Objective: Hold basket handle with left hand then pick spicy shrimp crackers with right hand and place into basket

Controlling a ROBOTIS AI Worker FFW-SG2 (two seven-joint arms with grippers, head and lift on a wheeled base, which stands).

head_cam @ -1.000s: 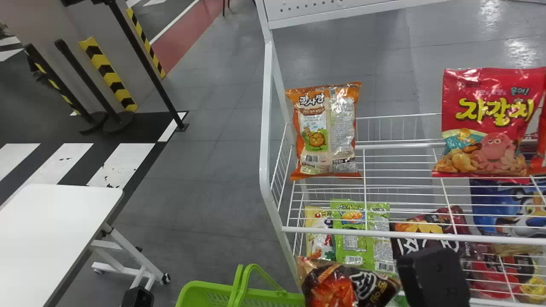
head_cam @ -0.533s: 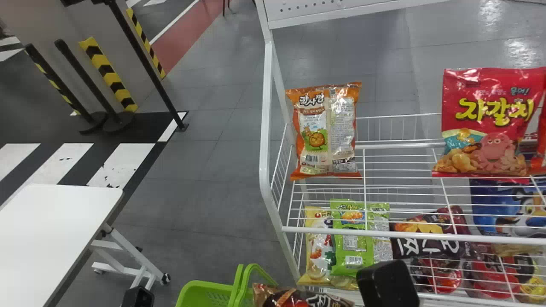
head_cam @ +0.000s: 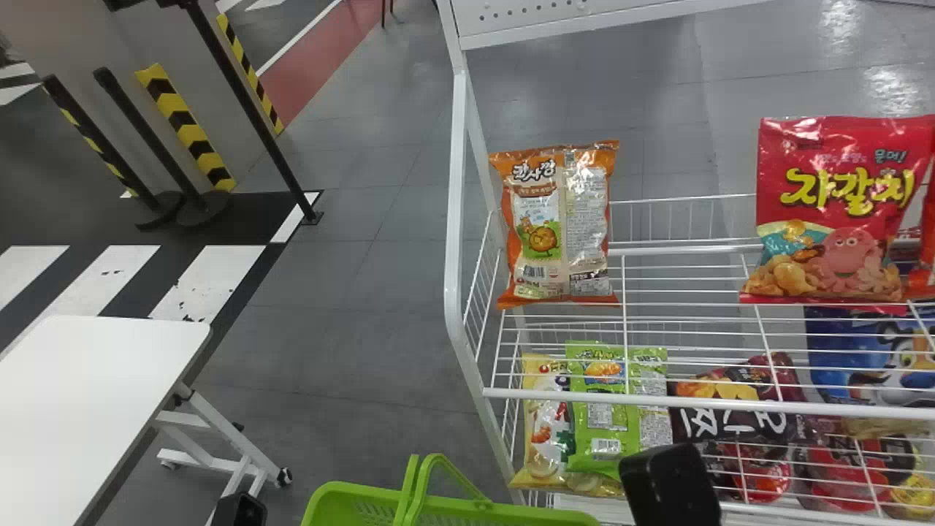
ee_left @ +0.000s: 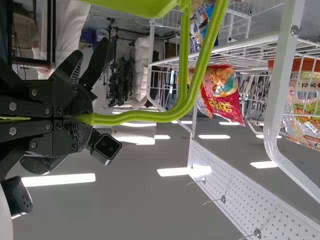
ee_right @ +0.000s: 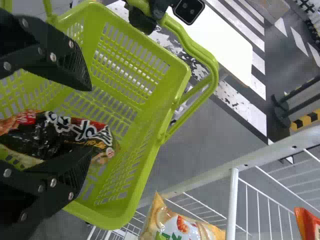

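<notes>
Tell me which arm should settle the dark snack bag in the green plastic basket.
Probably the right: the right gripper is open at the bag, while the left gripper is shut on the green handle.

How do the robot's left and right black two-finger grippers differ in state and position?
The left gripper is closed on the handle of the lime-green plastic basket; the right gripper is open, gripping nothing.
The left gripper is at the handle, while the right gripper is over the basket's opening, where a glossy black-and-red snack bag lies.
Both grippers are black, with two fingers each.
</notes>
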